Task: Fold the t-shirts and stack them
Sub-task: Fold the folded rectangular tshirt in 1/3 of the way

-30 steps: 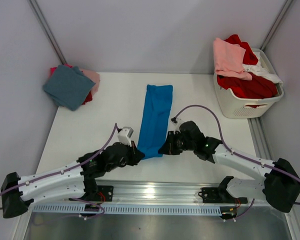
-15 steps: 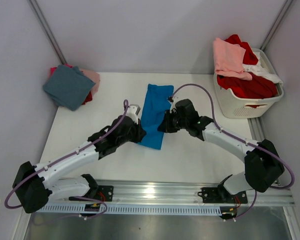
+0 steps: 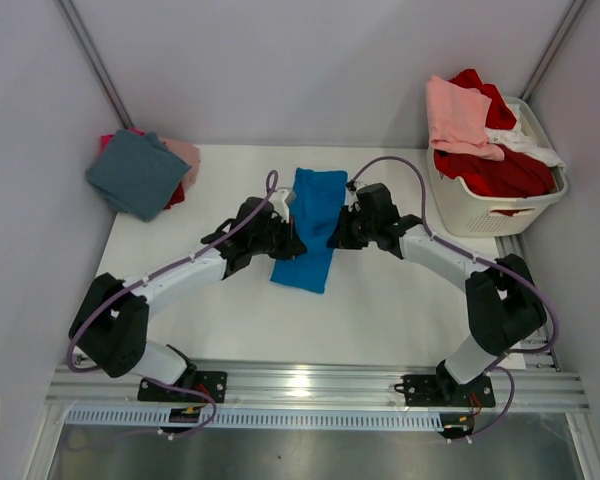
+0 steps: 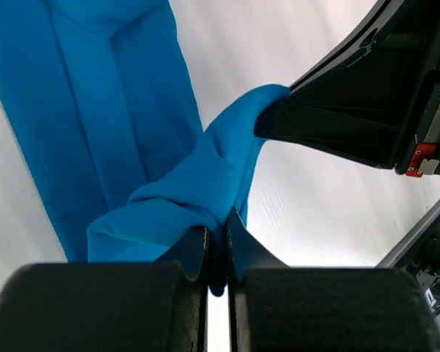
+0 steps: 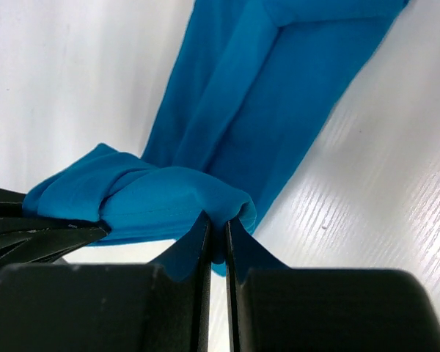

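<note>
Left gripper (image 4: 217,235): fingers pressed together, pinching a bunched edge of the bright blue t-shirt (image 3: 315,215) on its left side.
Right gripper (image 5: 217,227): clamped the same way on the shirt's right edge, straight across from the left one, with the cloth sagging between them.
Bright blue t-shirt: I see it as a long narrow strip in the middle of the table (image 3: 180,300), running away from me. Its near end is doubled back and held up over the flat part.
Folded pile: far-left corner, a dusty teal tee (image 3: 135,172) on top, pink and red showing beneath.
Laundry basket (image 3: 480,215): far right, white. A pale pink tee (image 3: 455,115) is draped over its rim, with red (image 3: 490,170) and white (image 3: 530,145) tees heaped inside.
</note>
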`<act>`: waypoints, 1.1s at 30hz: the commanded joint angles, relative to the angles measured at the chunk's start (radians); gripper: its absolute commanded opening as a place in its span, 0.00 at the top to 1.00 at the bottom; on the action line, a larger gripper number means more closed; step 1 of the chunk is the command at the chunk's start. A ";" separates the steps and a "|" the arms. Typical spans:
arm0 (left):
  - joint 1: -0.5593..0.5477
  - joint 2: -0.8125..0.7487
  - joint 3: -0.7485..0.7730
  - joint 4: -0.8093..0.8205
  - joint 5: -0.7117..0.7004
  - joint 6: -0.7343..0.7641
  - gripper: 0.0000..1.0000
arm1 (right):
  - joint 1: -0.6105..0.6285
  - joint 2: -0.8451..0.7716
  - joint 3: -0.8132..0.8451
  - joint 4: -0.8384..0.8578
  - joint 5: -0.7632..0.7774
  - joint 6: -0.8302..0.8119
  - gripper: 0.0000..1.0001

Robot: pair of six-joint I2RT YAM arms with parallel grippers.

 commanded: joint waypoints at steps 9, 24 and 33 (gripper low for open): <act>0.077 0.148 0.094 -0.028 0.093 -0.009 0.93 | -0.040 0.121 0.063 0.018 0.118 -0.005 1.00; 0.107 0.324 0.205 -0.066 0.093 -0.018 0.89 | -0.041 0.292 0.147 0.047 0.118 0.023 1.00; 0.123 0.406 0.285 -0.112 0.093 -0.009 0.84 | -0.044 0.358 0.239 0.006 0.149 -0.004 0.91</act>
